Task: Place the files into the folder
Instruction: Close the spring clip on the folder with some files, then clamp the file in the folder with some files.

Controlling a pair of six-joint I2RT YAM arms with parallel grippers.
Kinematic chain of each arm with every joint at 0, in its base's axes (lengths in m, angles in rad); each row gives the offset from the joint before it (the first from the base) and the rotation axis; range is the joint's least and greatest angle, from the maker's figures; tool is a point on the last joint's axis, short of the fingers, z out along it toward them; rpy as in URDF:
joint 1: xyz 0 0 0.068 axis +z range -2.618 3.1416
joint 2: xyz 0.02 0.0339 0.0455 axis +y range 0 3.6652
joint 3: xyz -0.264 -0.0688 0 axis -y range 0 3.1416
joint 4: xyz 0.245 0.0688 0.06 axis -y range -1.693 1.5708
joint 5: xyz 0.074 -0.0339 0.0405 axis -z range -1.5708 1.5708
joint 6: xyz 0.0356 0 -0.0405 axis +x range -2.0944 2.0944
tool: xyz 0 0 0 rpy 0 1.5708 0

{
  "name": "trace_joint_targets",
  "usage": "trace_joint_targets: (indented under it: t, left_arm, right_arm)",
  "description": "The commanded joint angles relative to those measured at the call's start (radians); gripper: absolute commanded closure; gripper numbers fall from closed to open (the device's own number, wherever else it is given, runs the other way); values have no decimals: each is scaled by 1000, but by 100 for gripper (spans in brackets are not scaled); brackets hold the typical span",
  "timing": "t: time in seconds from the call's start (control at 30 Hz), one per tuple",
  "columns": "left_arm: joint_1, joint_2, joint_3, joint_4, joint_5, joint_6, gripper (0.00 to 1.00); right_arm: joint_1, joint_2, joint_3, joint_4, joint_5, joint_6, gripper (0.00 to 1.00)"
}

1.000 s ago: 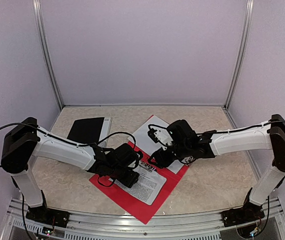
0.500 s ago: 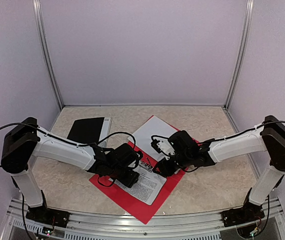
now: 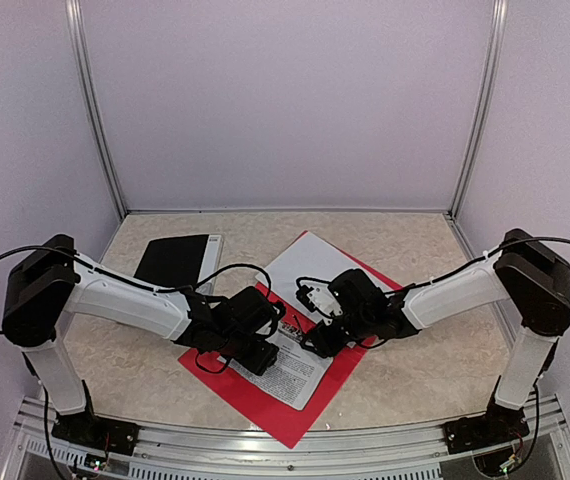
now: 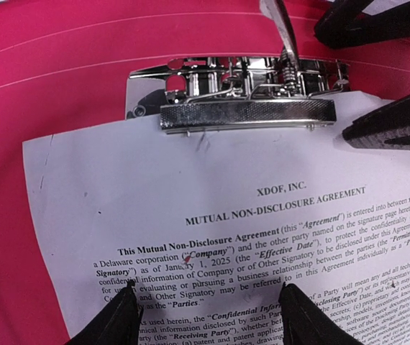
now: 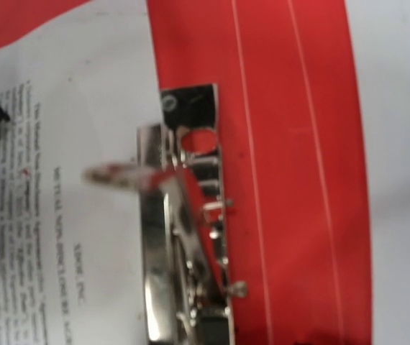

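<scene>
1. The folder (image 3: 250, 400) lies open and red on the table (image 3: 415, 370), its near corner toward the arm bases; a printed sheet (image 4: 262, 215) lies on it
2. The left gripper (image 4: 205, 313) is over the sheet's text with its jaws spread, both tips down at the paper and nothing pinched; whether they press on it I cannot tell
3. The clip (image 4: 248, 113) sits at the sheet's top edge with its bar across that edge and its lever (image 4: 283, 32) standing up, so I judge it not yet locked
4. The right gripper (image 3: 317, 338) hovers at the clip's lever end, its fingers (image 4: 377, 21) apart; its wrist view is blurred and I see nothing held between them
5. The step, as I read it, is to clamp this sheet: hold the paper flat with the left tips, set the right fingers on the lever near its tip, and swing it down along its own arc, not sideways, so the sheet does not skew
6. Check that the edge lies square under the bar before locking
7. A blank sheet (image 3: 300, 262) lies farther back, over the folder's far flap and not under the clip; it looks next to file
8. A black book (image 3: 175, 260) lies at the far left, well apart
</scene>
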State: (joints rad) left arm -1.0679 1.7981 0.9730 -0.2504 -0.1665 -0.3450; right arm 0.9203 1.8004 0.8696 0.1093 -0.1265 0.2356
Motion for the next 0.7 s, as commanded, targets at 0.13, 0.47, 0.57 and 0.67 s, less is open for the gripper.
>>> trace_joint_targets:
  t: [0.13, 0.47, 0.57, 0.67]
  left_arm:
    - [-3, -3, -20, -23, 8, -14, 36]
    - [-3, -13, -1, -26, 8, -3, 35]
    - [-2, -10, 1, -27, 9, -6, 35]
    - [-1, -8, 2, -26, 11, -8, 35]
  right_arm:
    - [8, 42, 22, 53, -3, -6, 51]
    - [9, -52, -30, 45, 6, 21, 50]
    - [11, -97, -64, 46, 21, 31, 51]
    - [21, -113, -89, 31, 48, 29, 51]
